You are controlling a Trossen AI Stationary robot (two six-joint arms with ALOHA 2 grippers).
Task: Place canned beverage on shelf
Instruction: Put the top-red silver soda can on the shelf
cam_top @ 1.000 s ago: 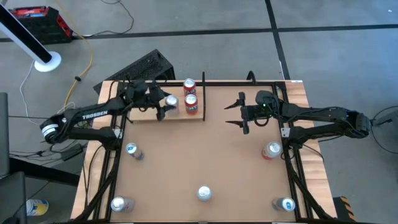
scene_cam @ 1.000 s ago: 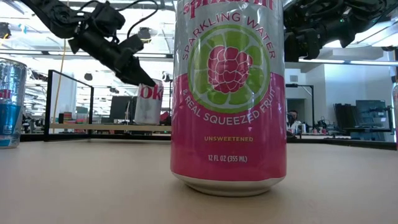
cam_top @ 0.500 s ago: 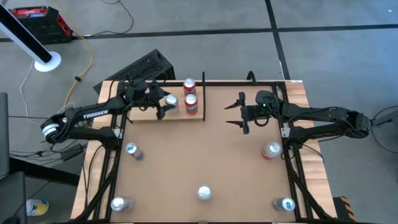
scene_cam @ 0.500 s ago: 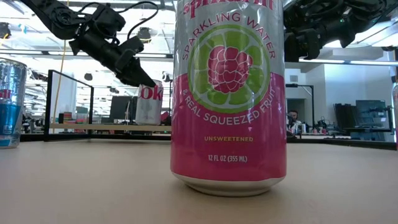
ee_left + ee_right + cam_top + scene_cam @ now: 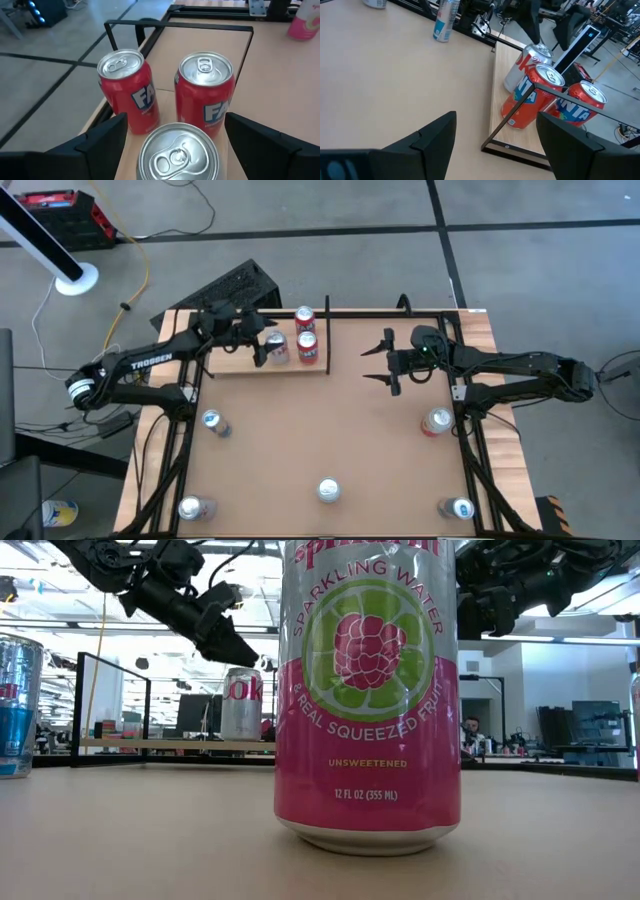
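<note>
On the shelf [image 5: 235, 369] the silver Diet Coke can [image 5: 240, 703] stands upright beside two red Fanta cans [image 5: 206, 92]; the left gripper [image 5: 226, 640] hovers above it, fingers spread, not touching; the right gripper [image 5: 383, 363] waits mid-table, fingers spread.

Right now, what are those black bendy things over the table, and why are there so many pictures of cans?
Those are two robot arms, each ending in a two-fingered claw. One picture looks down from above, one sits low on the table behind a big pink raspberry sparkling-water can, and two come from cameras on the wrists. The left claw is open, just above a silver Diet Coke can standing on the small pale wooden shelf beside two red Fanta cans. It holds nothing. The right claw waits open over the brown tabletop. More cans stand around the table.
</note>
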